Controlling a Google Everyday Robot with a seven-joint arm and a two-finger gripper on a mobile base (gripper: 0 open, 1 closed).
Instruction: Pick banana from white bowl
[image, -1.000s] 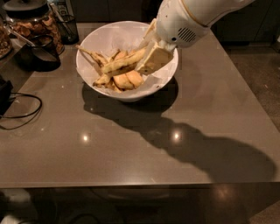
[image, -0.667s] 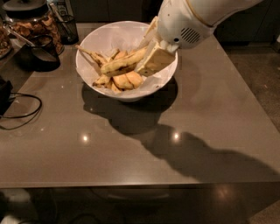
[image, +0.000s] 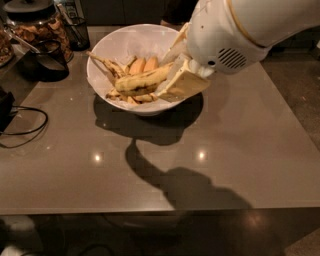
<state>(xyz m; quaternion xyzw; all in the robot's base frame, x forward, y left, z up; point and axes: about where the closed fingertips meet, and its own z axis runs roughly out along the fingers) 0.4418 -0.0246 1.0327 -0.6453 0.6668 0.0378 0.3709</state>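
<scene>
Table (image: 240, 150): grey-brown and glossy, with two small light spots on it.
White bowl (image: 107, 47): stands towards 12 o'clock on the table; wide, deep, plain white.
Glass jar (image: 37, 27): at 10 o'clock from the bowl, well apart from it; dark lid, brown pieces inside.
Black mesh cup (image: 77, 32): just beside the jar, between the jar and the bowl.
Black cable (image: 25, 127): looped along the table's 9 o'clock edge.
Orange-yellow bananas (image: 142, 64): two short plump ones lying in the bowl just behind the long banana.
Thin banana (image: 107, 65): in the bowl's 9 o'clock part, its long stem pointing to 10 o'clock.
Arm (image: 250, 30): a thick white casing comes in from 2 o'clock and hangs over the bowl's 3 o'clock rim, hiding that part.
Shadow (image: 180, 185): the arm's dark shape lies across the table at 6 o'clock from the bowl.
Gripper (image: 164, 77): inside the bowl at its 3 o'clock side, the beige fingers (image: 185, 85) angled down towards 8 o'clock; they are closed around the banana's right end.
Banana (image: 142, 81): long, slender, slightly curved, pale yellow with dark brown streaks; it lies crosswise above the other fruit in the middle of the bowl, its left end free and pointing to 8 o'clock.
</scene>
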